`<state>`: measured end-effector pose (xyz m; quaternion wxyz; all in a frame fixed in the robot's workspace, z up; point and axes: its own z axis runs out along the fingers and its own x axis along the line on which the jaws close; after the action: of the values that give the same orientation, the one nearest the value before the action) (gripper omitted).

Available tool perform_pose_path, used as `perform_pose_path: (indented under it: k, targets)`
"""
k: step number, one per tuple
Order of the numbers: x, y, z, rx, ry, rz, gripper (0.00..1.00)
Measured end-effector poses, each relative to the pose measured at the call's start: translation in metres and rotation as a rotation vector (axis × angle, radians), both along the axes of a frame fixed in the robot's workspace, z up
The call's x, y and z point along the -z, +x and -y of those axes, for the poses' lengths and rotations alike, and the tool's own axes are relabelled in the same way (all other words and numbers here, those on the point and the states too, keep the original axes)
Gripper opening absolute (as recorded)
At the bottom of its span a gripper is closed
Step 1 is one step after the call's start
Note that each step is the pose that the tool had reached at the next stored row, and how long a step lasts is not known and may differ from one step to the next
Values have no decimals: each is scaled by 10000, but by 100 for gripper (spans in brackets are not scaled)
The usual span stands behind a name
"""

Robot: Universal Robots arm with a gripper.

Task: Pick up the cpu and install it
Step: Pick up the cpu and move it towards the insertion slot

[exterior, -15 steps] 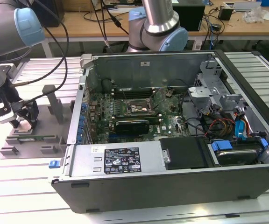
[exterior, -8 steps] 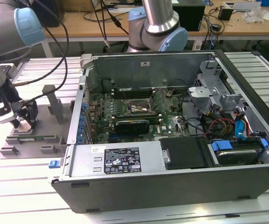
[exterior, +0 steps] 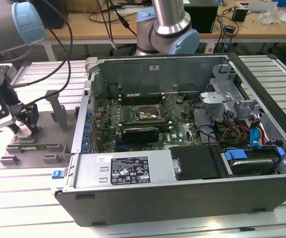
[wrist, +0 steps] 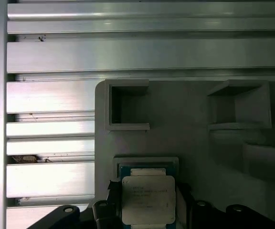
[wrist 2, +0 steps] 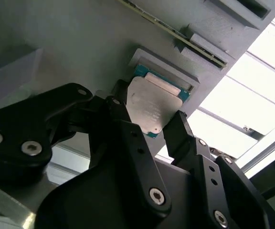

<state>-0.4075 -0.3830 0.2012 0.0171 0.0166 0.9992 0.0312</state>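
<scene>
Small flat square cpu (wrist 2: 154, 102) (wrist: 148, 195): shiny silver metal top, faint print, thin green rim. It lies flat, top face up towards the wrist, directly between the tips of the black gripper (wrist 2: 148, 113). The fingertips (wrist 2: 120, 106) press against two opposite edges. The edge furthest from the gripper body sits against a shallow grey recess.

— What sort of place is this?
— A robotics lab; an open computer case (exterior: 182, 139) lies on a ribbed aluminium table (exterior: 29, 198); just behind the case rises a robot arm (exterior: 169, 27); farther behind, wooden benches (exterior: 262, 25) carry cables (exterior: 114, 17).
</scene>
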Motion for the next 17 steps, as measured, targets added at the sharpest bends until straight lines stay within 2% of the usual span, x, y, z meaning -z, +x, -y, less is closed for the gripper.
perform_pose_path:
  k: [8,17]
  targets:
    - [-193,0,-2,-1,-1,-1,54]
    - [-326,0,-5,0,0,-1,54]
